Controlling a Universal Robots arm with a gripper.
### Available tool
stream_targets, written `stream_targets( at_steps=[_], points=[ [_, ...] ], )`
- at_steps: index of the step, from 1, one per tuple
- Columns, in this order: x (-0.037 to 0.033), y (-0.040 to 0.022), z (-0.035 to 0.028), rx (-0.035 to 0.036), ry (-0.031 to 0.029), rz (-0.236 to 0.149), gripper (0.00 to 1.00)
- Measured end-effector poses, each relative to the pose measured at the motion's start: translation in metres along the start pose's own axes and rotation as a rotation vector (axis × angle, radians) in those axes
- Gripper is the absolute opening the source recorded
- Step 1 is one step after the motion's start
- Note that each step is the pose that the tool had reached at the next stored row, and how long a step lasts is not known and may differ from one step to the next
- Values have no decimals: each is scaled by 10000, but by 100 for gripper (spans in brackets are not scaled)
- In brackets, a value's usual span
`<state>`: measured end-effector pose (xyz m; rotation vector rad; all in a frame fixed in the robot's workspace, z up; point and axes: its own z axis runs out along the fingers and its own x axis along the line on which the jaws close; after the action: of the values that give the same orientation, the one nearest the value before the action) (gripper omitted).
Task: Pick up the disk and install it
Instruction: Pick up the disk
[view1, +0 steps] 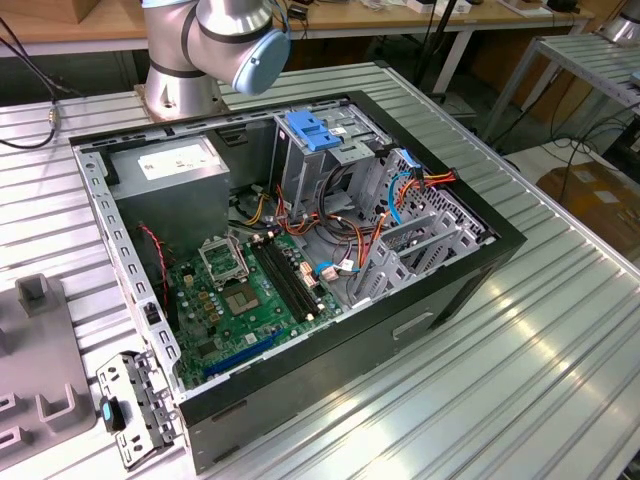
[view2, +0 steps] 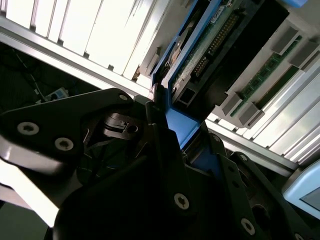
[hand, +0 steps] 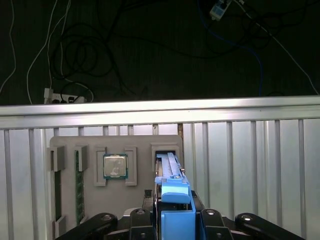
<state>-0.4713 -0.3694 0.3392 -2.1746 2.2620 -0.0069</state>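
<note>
In the exterior view the arm (view1: 235, 40) is cut off by the top edge, and the grey tray (view1: 40, 380) runs out past the exterior view's left edge. In both wrist views the dark body of the gripper (view2: 182, 127) hides the near end of the disk (hand: 169, 170), so their contact cannot be made out.

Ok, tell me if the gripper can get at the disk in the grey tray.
Probably yes: the disk stands on edge in the grey tray, the gripper sits right at its blue-railed end, and nothing lies between them.
</note>
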Motion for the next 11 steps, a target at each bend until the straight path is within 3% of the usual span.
stream_targets(
  at_steps=[11],
  points=[
    [0,0,-34,0,0,0,37]
  ],
)
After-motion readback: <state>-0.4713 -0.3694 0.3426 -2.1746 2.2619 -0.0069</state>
